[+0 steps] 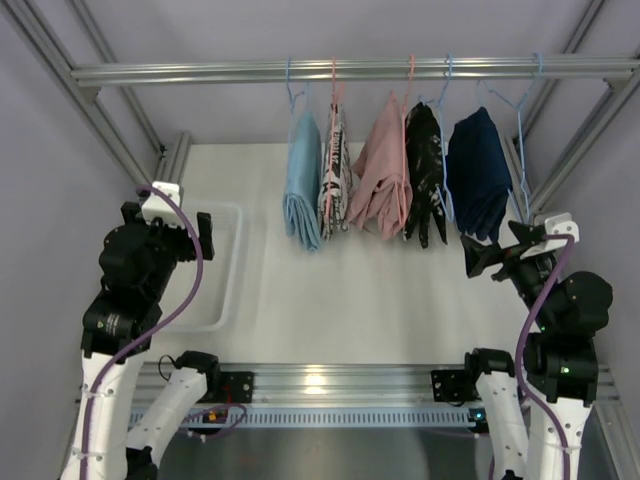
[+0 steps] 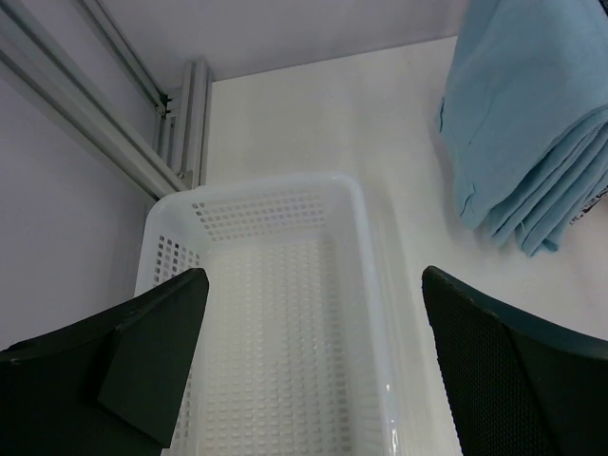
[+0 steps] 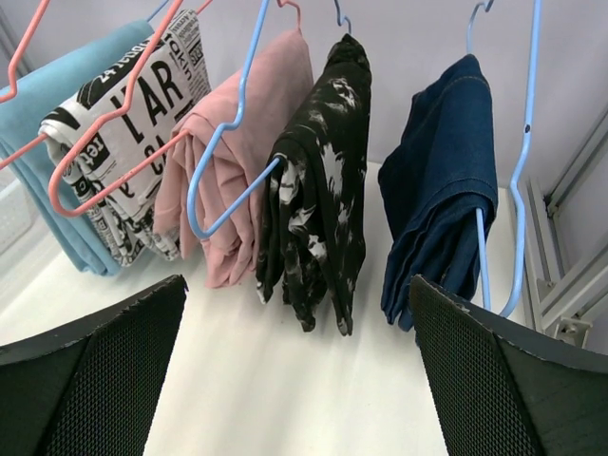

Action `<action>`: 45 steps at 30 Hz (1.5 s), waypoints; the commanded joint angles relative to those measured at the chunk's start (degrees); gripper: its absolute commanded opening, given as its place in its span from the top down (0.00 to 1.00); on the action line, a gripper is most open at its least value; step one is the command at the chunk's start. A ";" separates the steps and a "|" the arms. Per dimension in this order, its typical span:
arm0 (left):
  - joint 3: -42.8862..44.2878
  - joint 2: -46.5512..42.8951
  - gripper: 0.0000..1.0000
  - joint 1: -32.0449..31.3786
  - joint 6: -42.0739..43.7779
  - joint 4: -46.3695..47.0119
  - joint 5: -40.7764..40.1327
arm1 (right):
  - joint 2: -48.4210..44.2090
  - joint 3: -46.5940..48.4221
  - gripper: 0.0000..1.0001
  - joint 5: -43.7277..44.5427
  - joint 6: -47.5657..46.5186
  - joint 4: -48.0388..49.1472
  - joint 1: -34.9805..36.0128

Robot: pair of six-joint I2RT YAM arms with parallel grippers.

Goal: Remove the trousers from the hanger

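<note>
**A:** Where are the trousers?

**B:** On the rail [image 1: 200, 71] at the back, each folded over its own wire hanger. From the left hang the light blue trousers [image 1: 302, 190], the newsprint trousers [image 1: 337, 180] and the pink trousers [image 1: 380, 180], packed close and touching. To their right come a black garment [image 1: 425, 180] with white splashes and a navy garment [image 1: 480, 180] on a blue hanger [image 3: 521, 142].

**A:** Any writing you can read?

**B:** Only on the newsprint trousers. The right wrist view shows big black letters "AR" on the white cloth. The smaller print around them is too fine to make out. I see no brand tags.

**A:** And the grippers?

**B:** The left gripper [image 2: 313, 313] has its fingers spread wide with nothing between them. It is above a white perforated basket [image 2: 275, 190] on the left of the table [image 1: 330, 290]. The right gripper [image 3: 296, 294] is also spread and empty. It faces the row of garments, nearest the navy one, and touches none of them.
</note>
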 commanded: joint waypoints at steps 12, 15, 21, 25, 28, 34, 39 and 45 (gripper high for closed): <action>8.45 9.33 0.01 0.35 -11.18 0.95 21.77 | 2.54 2.24 0.00 -1.50 0.36 -2.53 -0.75; 6.43 11.17 0.01 0.35 -21.11 7.12 31.45 | 3.42 2.94 0.01 -1.76 0.28 -3.15 -0.75; 1.43 17.23 0.01 0.35 -37.47 27.14 45.86 | 4.74 4.79 0.00 -2.03 0.19 -3.15 -0.75; -2.27 21.89 0.02 1.31 -46.17 42.79 52.89 | 5.61 5.58 0.01 -2.29 0.28 -3.41 -0.75; -2.54 27.78 0.01 3.86 -51.45 53.43 61.41 | 6.05 6.37 0.00 -2.99 0.28 -4.11 -0.75; 0.69 36.22 0.01 8.79 -58.41 67.26 69.16 | 6.93 7.25 0.01 -3.87 -2.10 -4.91 -0.75; 3.18 42.11 0.01 8.79 -63.58 74.79 73.82 | 7.37 6.55 0.01 -3.96 -2.54 -4.73 -0.75; 1.16 44.93 0.07 8.09 -71.65 86.75 72.34 | 8.16 6.46 0.01 -3.69 -2.54 -3.77 -0.75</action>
